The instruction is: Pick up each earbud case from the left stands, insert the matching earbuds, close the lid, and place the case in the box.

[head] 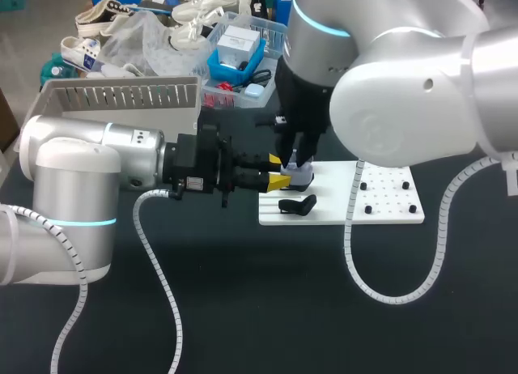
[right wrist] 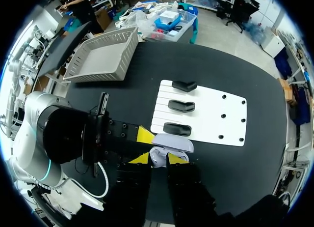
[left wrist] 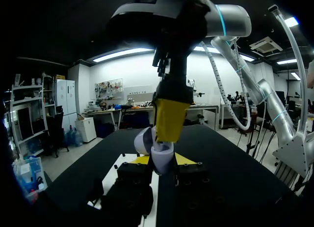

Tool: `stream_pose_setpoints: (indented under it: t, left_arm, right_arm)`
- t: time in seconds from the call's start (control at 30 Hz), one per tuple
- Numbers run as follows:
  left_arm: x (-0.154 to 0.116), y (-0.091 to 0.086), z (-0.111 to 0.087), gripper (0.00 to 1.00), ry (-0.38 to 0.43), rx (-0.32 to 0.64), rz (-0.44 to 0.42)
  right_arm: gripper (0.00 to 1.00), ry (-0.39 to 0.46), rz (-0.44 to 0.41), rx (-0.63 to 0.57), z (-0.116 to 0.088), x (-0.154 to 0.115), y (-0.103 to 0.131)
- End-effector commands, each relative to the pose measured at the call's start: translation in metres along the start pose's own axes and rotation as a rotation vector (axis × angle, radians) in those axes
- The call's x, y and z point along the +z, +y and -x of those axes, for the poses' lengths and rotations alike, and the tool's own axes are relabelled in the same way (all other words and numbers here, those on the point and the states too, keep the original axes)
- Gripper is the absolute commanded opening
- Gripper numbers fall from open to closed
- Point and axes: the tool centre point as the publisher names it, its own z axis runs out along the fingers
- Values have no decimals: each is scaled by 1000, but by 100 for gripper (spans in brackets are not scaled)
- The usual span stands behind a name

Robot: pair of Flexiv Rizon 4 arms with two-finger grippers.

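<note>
Lavender earbud case (left wrist: 162, 160) tight in left jaws — right jaws atop, grip unclear — 3 black stands (right wrist: 181, 106) beside.

A white board (head: 388, 197) lies flat on the black table (head: 267, 309). Small dark dots (head: 406, 184) sit in rows on the board's right half. The table's dark top surrounds the board on every side.
</note>
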Motion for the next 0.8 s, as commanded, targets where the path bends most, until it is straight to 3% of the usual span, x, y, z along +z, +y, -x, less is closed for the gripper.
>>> stream_pose_setpoints:
  t: [0.03, 0.13, 0.43, 0.57, 0.67, 0.73, 0.77, 0.8]
  left_arm:
    - [0, 0, 0, 0, 1, 1, 3]
    - [0, 0, 0, 0, 1, 1, 3]
    - [0, 0, 0, 0, 1, 1, 3]
    - [0, 0, 0, 0, 1, 1, 3]
    - [0, 0, 0, 0, 1, 1, 3]
    - [0, 0, 0, 0, 1, 1, 3]
    - [0, 0, 0, 0, 1, 1, 3]
    - [0, 0, 0, 0, 1, 1, 3]
  right_arm:
    - [31, 3, -5, -1, 2, 1, 1]
    - [38, 2, -6, -2, 1, 1, 1]
    - [41, -25, -10, -19, -4, -13, 5]
    - [49, -58, -8, -12, -5, -23, 3]
    - [65, -81, -21, 26, -2, -25, -4]
    - [83, -89, -32, 59, 2, -23, -12]
    - [98, -93, -40, 78, 4, -21, -15]
    - [100, -89, -44, 91, 7, -19, -19]
